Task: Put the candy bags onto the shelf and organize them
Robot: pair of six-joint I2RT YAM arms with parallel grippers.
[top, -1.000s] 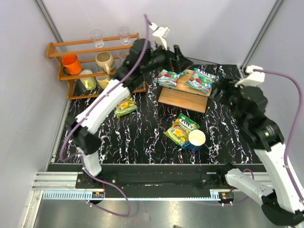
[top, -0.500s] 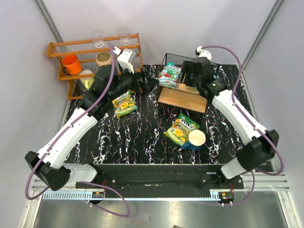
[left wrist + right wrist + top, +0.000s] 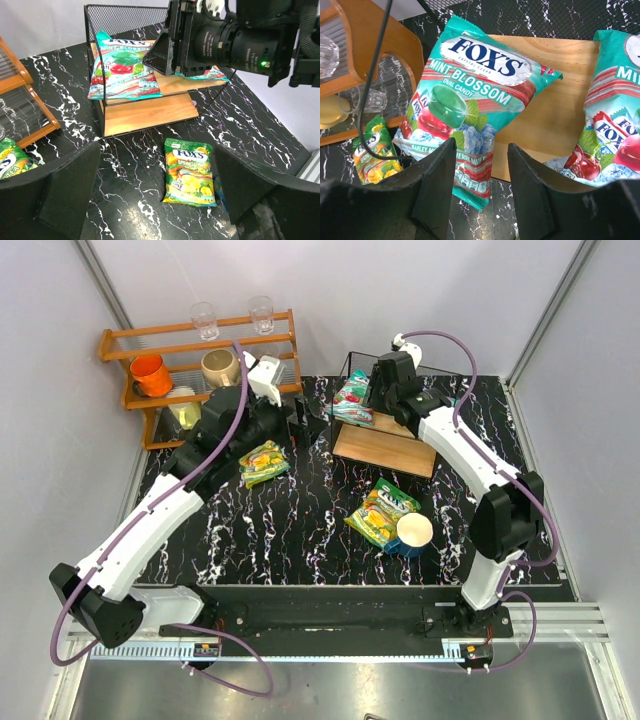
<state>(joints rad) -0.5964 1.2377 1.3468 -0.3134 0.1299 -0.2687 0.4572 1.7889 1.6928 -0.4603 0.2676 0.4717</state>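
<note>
Left teal bag (image 3: 465,115) and right teal bag (image 3: 615,125), glossy, flat side by side on the shelf (image 3: 150,112) top board. Lettered "FOX'S MINT BLOSSOM OVAL CANDY" over red and green sweets. On the bench (image 3: 125,210), one yellow-green bag (image 3: 190,172) marked "FOX'S", before the shelf; second yellow-green bag (image 3: 262,462) left of it. Right hand (image 3: 481,150) parted above the left teal bag, empty. Left hand (image 3: 156,150) spread wide, empty.
</note>
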